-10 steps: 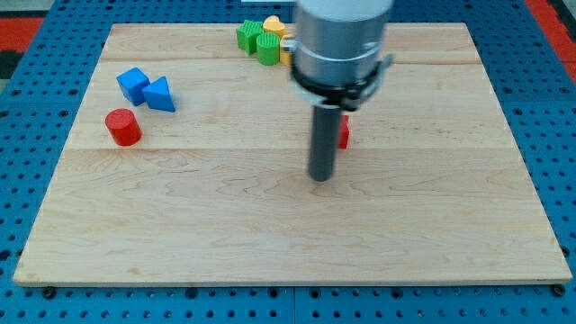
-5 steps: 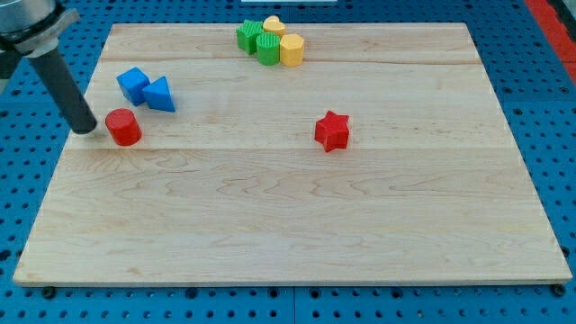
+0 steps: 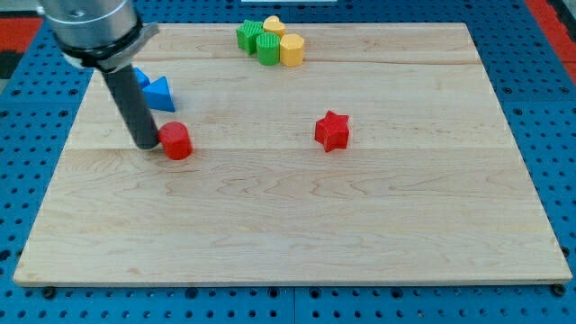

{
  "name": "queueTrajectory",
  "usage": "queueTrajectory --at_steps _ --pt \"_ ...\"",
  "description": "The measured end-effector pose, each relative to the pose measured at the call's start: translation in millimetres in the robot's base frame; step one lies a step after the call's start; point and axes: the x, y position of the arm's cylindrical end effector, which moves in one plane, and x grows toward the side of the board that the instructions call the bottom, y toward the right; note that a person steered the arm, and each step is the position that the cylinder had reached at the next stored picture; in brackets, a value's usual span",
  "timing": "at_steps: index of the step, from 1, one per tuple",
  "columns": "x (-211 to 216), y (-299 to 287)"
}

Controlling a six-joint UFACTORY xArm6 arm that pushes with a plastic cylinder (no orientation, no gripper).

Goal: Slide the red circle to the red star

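Note:
The red circle (image 3: 175, 141) sits on the wooden board left of centre. The red star (image 3: 332, 131) lies near the middle, well to the view's right of the circle. My tip (image 3: 147, 143) stands on the board right against the circle's left side. The dark rod rises from there toward the view's top left and hides part of a blue block.
Two blue blocks, a cube (image 3: 141, 79) partly hidden by the rod and a triangle (image 3: 160, 94), lie just above my tip. A cluster of green (image 3: 256, 40) and yellow (image 3: 286, 45) blocks sits at the board's top edge. The board (image 3: 297, 234) lies on a blue pegboard.
My tip went from mid-board to the circle's left side, then pushed the red circle toward the view's right and slightly down. The red star has not moved.

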Motion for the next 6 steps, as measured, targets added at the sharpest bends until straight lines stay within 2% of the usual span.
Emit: queueTrajectory --at_steps 2,4,6 --pt "0 74" --pt "0 124" --pt "16 137"
